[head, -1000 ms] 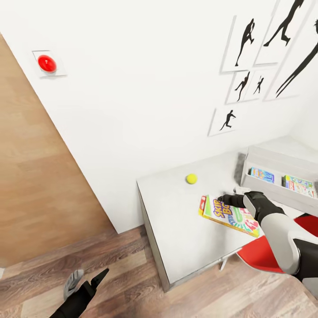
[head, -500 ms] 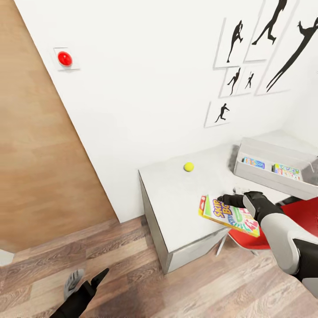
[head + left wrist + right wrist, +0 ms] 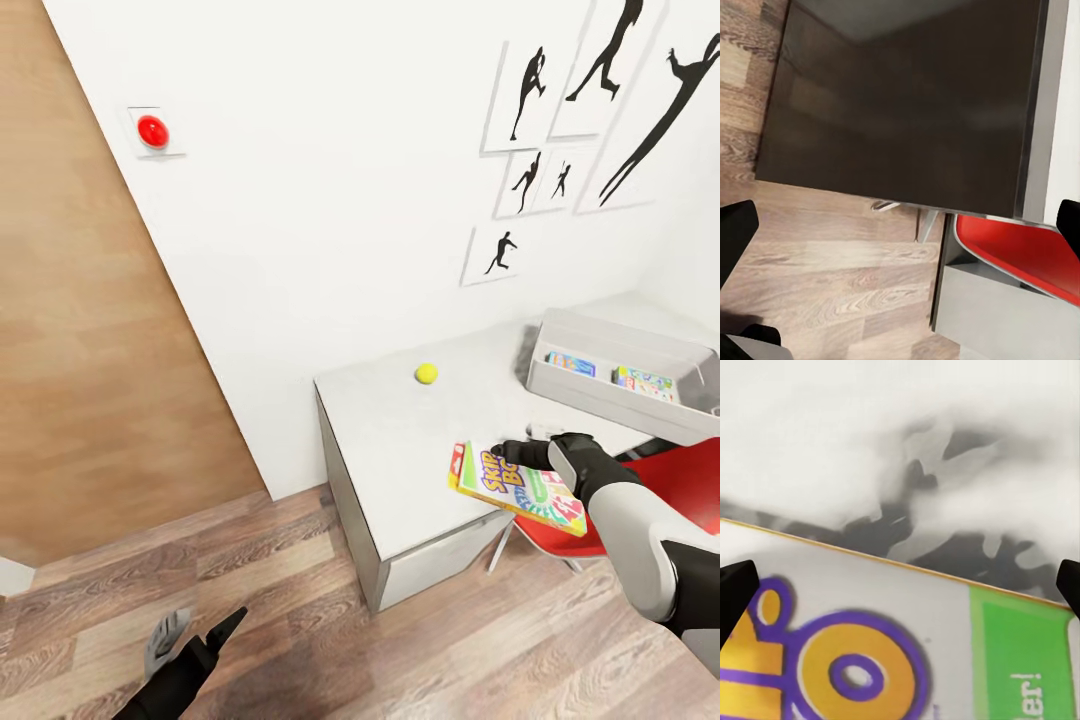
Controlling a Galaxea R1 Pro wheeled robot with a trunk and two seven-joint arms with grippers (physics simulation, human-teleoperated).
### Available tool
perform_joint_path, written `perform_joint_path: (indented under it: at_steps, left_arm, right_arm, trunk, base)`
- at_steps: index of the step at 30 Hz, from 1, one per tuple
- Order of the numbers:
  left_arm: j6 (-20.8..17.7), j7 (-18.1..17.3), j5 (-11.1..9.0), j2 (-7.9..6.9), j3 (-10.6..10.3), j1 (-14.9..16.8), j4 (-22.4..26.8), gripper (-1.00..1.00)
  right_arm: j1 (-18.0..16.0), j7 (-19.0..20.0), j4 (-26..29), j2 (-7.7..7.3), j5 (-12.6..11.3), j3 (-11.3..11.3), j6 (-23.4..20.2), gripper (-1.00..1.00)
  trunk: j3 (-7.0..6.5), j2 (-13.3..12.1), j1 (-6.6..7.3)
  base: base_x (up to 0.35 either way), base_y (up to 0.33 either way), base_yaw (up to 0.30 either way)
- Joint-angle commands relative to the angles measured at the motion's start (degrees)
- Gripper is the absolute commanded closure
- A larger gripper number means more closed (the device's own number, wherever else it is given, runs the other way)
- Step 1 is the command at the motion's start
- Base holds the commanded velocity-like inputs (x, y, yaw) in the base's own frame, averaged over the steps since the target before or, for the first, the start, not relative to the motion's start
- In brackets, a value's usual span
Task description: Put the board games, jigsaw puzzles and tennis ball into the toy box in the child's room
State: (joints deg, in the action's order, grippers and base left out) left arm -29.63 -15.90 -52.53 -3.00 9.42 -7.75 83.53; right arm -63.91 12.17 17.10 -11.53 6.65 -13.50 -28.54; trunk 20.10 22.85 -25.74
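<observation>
White-green-red Skip-Bo box (image 3: 518, 486) sits gripped in the right claw (image 3: 522, 452), held flat over the worktop (image 3: 390, 440) edge, likely for carrying to the toy box (image 3: 622, 385). Left claw (image 3: 190, 638) hangs parted, idle. Tennis ball (image 3: 427, 373) waits on worktop.

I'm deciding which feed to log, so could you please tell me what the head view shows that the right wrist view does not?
The head view alone gives the tennis ball on the table, the toy box, the red chair and the right end effector shut on the Skip-Bo box. The right wrist view alone gives a close look at the print on the lid. Both share the Skip-Bo box.
</observation>
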Motion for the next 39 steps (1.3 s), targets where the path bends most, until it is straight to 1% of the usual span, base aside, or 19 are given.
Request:
perform_joint_path:
  at_steps: [1,9,15,16,22,23,25,27,28,32,33,35,36,38,39]
  left_arm:
    - [-0.43,-0.01,-0.38,0.01,0.08,0.01,0.05,-1.0]
    - [-0.43,-0.01,-0.38,0.01,0.08,0.01,0.05,-1.0]
    - [-0.43,-0.06,-0.38,0.01,0.08,0.01,0.05,-1.0]
    - [-0.43,-0.06,-0.38,0.01,0.08,0.01,0.05,-1.0]
    - [-0.43,-0.09,-0.38,0.01,0.08,0.01,0.05,-1.0]
    - [-0.43,-0.09,-0.38,0.01,0.08,0.01,0.05,-1.0]
    - [-0.43,-0.09,-0.41,0.01,0.08,0.01,0.05,-1.0]
    - [-0.43,-0.09,-0.43,0.01,0.08,0.01,0.05,-1.0]
    - [-0.43,-0.09,-0.43,0.01,0.08,0.01,0.05,-1.0]
    - [-0.43,-0.1,-0.45,0.01,0.08,0.01,0.05,-1.0]
    - [-0.43,-0.1,-0.45,0.01,0.08,0.01,0.05,-1.0]
    - [-0.43,-0.1,-0.46,0.01,0.08,0.01,0.05,-1.0]
    - [-0.43,-0.1,-0.46,0.01,0.08,0.01,0.05,-1.0]
    - [-0.43,-0.1,-0.46,-0.01,0.08,0.01,0.05,-1.0]
    - [-0.43,-0.1,-0.46,-0.01,0.08,0.01,0.05,-1.0]
  right_arm:
    - [0.01,0.48,-2.07,0.07,0.71,-0.15,-0.29,-1.0]
    - [-0.05,0.47,-1.0,0.29,0.83,-0.12,-0.22,-1.0]
    - [-0.07,0.31,4.72,0.64,0.73,-0.06,-0.39,-1.0]
    - [-0.07,0.31,4.72,0.64,0.73,-0.06,-0.39,-1.0]
    - [-0.44,-0.05,10.54,0.86,0.67,0.0,-0.91,-1.0]
    - [-0.44,-0.05,10.54,0.86,0.67,0.0,-0.91,-1.0]
    - [-0.82,-0.11,12.47,0.94,0.64,-0.01,-1.19,-1.0]
    - [-1.16,-0.13,14.31,0.99,0.61,-0.02,-1.88,-1.0]
    - [-1.16,-0.13,14.31,0.99,0.61,-0.02,-1.88,-1.0]
    - [-1.47,0.03,18.53,1.14,0.58,-0.06,-4.8,-1.0]
    - [-1.47,0.03,18.53,1.14,0.58,-0.06,-4.8,-1.0]
    - [-1.36,0.18,20.9,1.21,0.52,-0.12,-6.52,-1.0]
    - [-1.36,0.18,20.9,1.21,0.52,-0.12,-6.52,-1.0]
    - [-1.13,0.31,23.45,1.26,0.46,-0.17,-8.28,-1.0]
    - [-1.13,0.31,23.45,1.26,0.46,-0.17,-8.28,-1.0]
  trunk:
    - [0.09,0.07,-0.05]
    - [0.09,0.07,-0.05]
    - [0.09,0.07,-0.05]
    - [0.09,0.07,-0.05]
    - [0.09,0.07,-0.05]
    - [0.09,0.07,-0.05]
    - [0.09,0.07,-0.05]
    - [0.09,0.07,-0.05]
    - [0.09,0.07,-0.05]
    - [0.09,0.07,-0.05]
    - [0.09,0.07,-0.05]
    - [0.09,0.07,-0.05]
    - [0.09,0.07,-0.05]
    - [0.09,0.07,-0.05]
    - [0.09,0.07,-0.05]
  base:
    - [-0.011,0.0,0.0]
    - [-0.006,0.0,0.0]
    - [-0.001,0.0,0.0]
    - [0.0,0.0,0.0]
    - [0.0,0.0,0.0]
    - [0.0,0.0,0.0]
    - [0.0,0.0,0.0]
    - [0.0,0.0,0.0]
    - [0.0,0.0,0.0]
    - [0.0,0.0,0.0]
    - [0.0,0.0,0.0]
    - [0.0,0.0,0.0]
    - [0.0,0.0,0.0]
    - [0.0,0.0,0.0]
    - [0.0,0.0,0.0]
